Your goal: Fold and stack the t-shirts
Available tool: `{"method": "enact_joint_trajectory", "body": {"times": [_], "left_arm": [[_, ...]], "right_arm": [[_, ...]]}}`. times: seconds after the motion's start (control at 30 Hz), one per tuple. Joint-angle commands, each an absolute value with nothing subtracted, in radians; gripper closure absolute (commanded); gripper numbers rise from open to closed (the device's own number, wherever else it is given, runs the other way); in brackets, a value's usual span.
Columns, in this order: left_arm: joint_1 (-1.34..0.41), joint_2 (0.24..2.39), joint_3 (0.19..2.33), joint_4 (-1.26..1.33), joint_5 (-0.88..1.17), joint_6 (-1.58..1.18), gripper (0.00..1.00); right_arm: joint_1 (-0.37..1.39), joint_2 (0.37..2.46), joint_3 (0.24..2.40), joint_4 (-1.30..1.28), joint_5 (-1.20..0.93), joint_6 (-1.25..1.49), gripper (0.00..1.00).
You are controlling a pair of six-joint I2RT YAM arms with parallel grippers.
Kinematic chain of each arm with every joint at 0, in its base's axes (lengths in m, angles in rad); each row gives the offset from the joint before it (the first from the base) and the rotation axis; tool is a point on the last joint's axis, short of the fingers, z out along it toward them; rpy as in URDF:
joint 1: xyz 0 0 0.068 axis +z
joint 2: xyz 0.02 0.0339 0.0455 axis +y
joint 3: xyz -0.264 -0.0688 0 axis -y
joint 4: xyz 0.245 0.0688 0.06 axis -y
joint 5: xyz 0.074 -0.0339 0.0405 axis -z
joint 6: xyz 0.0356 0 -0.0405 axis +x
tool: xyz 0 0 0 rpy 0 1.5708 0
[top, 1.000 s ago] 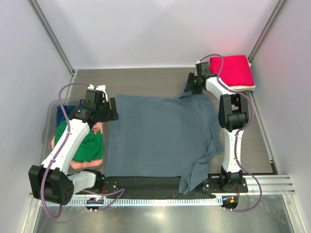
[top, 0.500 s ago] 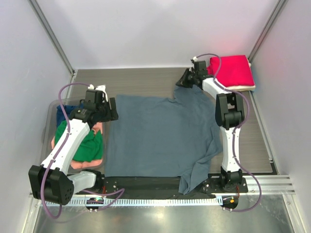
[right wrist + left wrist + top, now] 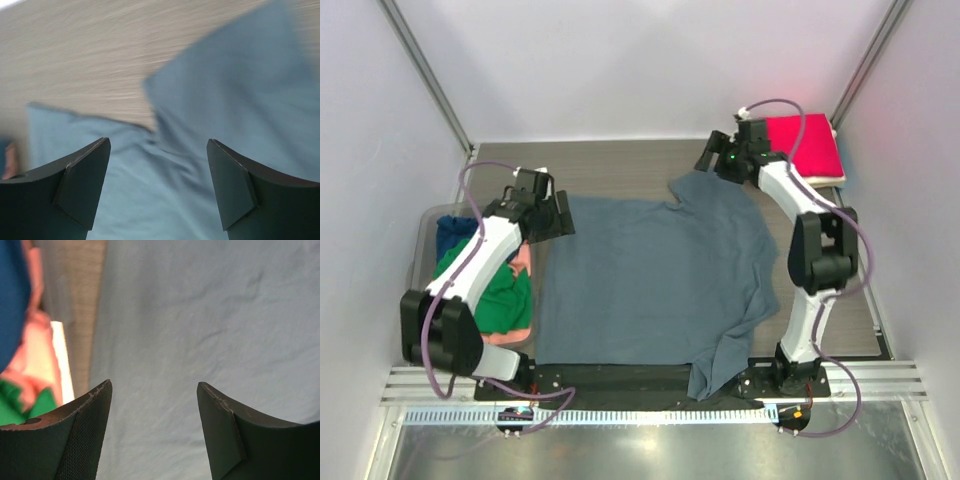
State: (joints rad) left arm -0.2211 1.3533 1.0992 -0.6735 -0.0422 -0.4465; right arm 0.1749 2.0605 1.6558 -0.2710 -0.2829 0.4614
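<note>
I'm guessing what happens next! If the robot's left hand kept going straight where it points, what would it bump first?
Most likely the slate grey-blue t-shirt, near its edge: the open left hand points down at it, and nothing else shows in between. How far off it hangs is unclear.

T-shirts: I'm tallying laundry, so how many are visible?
6: slate grey-blue shirt spread in the middle; red shirt folded far right, on a cream shirt; navy shirt, green shirt and salmon-pink shirt in the clear bin at left. More may hide underneath.
</note>
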Motion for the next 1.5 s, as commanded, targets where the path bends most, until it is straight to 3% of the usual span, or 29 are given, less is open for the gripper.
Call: {"method": "enact_joint_trajectory", "body": {"times": [0.0,0.23,0.67,0.8,0.93,1.17,1.23,1.3,1.47], "left_arm": [[-0.261,1.496,1.205,-0.626,-0.072,-0.515,0.3],[-0.27,1.822,1.386,-0.591,-0.058,-0.56,0.31],[-0.239,2.184,1.689,-0.617,-0.04,-0.58,0.31],[-0.193,2.29,1.785,-0.644,-0.023,-0.578,0.32],[-0.158,2.408,1.963,-0.693,-0.009,-0.574,0.32],[-0.109,2.756,2.601,-0.893,-0.005,-0.557,0.32],[-0.083,2.766,2.637,-0.862,0.072,-0.587,0.33],[-0.075,2.682,2.533,-0.778,0.104,-0.591,0.33],[-0.104,2.421,2.338,-0.695,0.13,-0.558,0.23]], "right_arm": [[0.164,1.875,1.566,-0.44,0.065,0.335,0.16],[0.138,1.856,1.436,-0.517,0.166,0.318,0.16],[0.13,2.131,1.611,-0.551,0.135,0.31,0.17],[0.13,2.261,1.747,-0.583,0.132,0.305,0.17],[0.126,2.443,2.062,-0.667,0.13,0.302,0.17],[0.103,2.747,2.572,-0.676,0.019,0.292,0.16],[0.097,2.738,2.565,-0.585,-0.059,0.278,0.12],[0.086,2.703,2.539,-0.511,-0.077,0.276,0.1],[0.081,2.455,2.392,-0.469,-0.098,0.25,0.09]]}}
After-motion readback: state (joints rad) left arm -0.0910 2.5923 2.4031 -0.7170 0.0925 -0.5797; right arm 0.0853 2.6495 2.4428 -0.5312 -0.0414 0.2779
